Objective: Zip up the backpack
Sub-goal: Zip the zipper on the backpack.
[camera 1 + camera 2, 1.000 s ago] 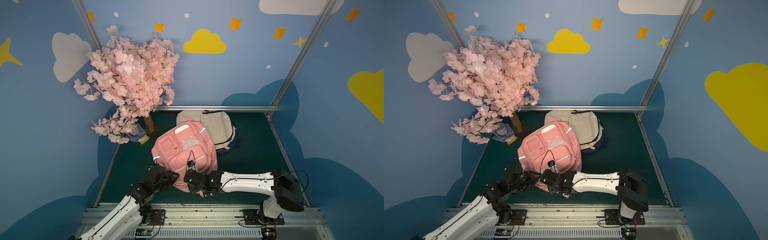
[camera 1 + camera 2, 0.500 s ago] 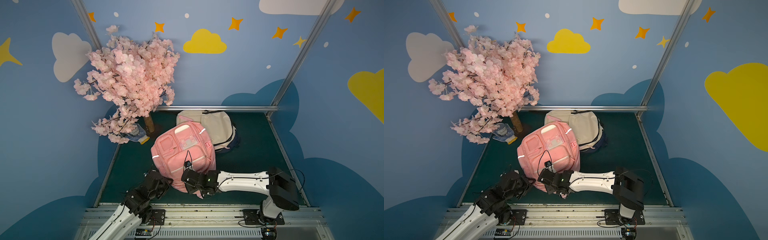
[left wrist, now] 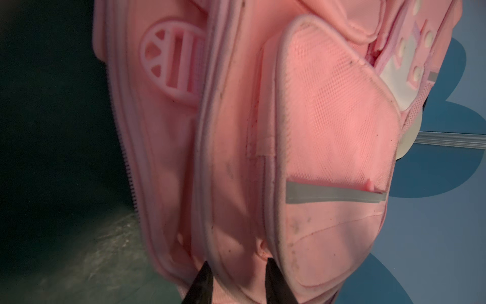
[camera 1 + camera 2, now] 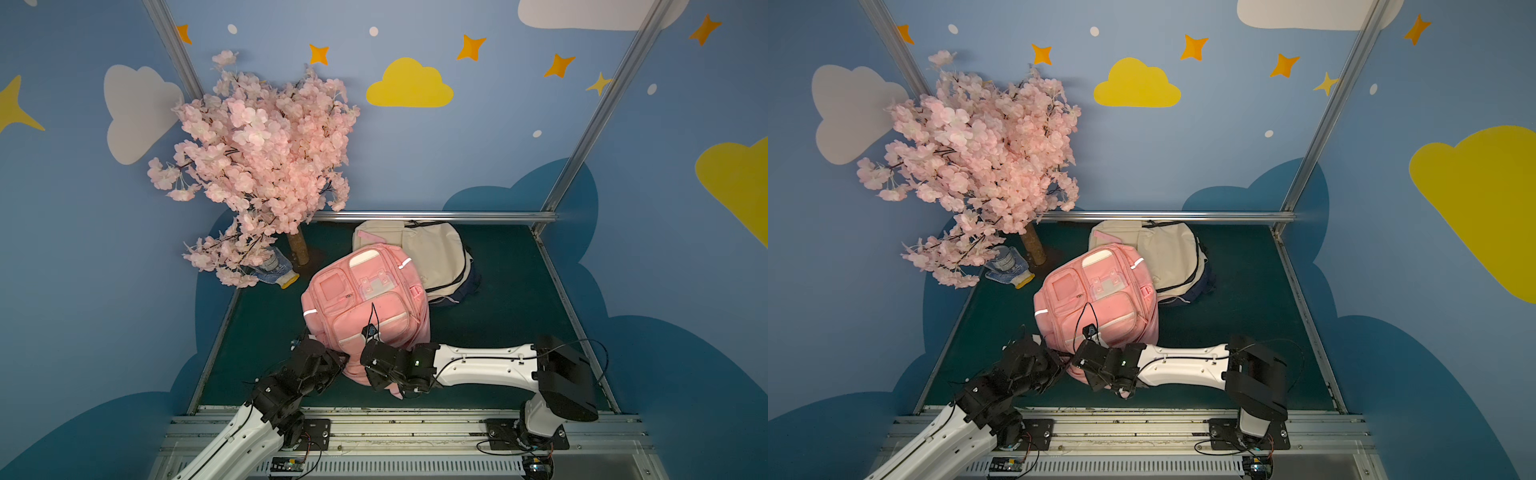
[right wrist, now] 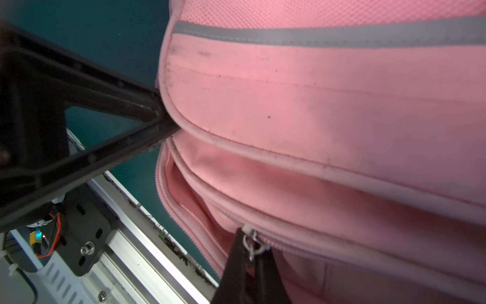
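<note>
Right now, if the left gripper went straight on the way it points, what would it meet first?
The pink fabric backpack: the left gripper seemingly grips a piped fold of its side, so no free way lies ahead.

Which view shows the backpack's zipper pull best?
The right wrist view: the metal zipper pull sits close up, pinched in the right gripper. Both top views hide it behind that gripper; the left wrist view shows only pink backpack fabric.
</note>
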